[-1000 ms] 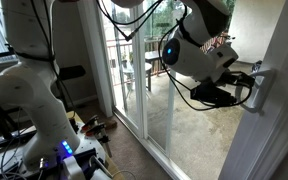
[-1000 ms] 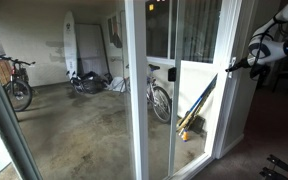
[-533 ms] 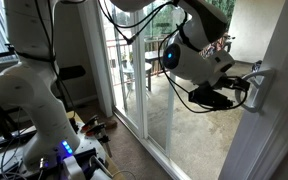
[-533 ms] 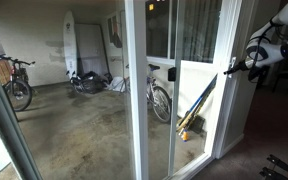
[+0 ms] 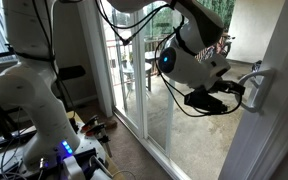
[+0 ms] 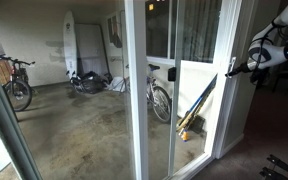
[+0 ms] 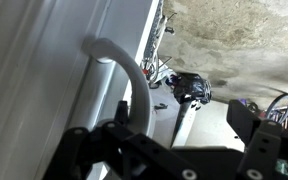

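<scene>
A white curved door handle (image 5: 255,84) stands on the frame of the sliding glass door (image 5: 159,90). In an exterior view my gripper (image 5: 236,91) reaches it from the left with black fingers. The wrist view has the handle (image 7: 132,72) arching down between my open jaws, close to the left finger (image 7: 84,140) and far from the right finger (image 7: 254,125). Nothing is clamped; my gripper (image 7: 162,122) is open. In the other exterior view my gripper (image 6: 234,68) shows at the door's edge.
The white robot base (image 5: 34,100) with cables stands at the left. Outside are a concrete patio, a bicycle (image 6: 159,98), another bike (image 6: 14,85), a surfboard (image 6: 70,45) and tools leaning by the frame (image 6: 196,108). A dark bag (image 7: 189,87) lies on the patio.
The wrist and gripper have shifted a little left and down along the handle. The door has not visibly moved.
</scene>
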{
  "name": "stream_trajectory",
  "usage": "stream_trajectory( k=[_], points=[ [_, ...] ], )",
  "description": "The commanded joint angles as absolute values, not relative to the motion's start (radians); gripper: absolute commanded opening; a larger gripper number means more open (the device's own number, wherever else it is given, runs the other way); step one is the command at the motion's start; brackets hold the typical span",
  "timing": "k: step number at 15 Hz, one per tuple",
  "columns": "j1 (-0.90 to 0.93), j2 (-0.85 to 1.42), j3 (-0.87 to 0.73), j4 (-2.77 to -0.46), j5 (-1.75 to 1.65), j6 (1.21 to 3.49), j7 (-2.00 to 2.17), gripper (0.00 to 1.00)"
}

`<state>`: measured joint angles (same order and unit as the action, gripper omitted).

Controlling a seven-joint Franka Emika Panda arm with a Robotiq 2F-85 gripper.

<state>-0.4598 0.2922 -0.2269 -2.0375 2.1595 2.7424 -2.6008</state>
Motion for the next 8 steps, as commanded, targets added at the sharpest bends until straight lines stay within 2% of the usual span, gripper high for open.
stream_trajectory(
  k=[1, 8],
  points=[
    [-0.381, 0.223, -0.267, -2.16, 2.176, 2.692, -2.601, 1.0],
    [-0.293, 0.255, -0.334, -2.153, 2.085, 2.683, -2.593, 1.0]
  ],
)
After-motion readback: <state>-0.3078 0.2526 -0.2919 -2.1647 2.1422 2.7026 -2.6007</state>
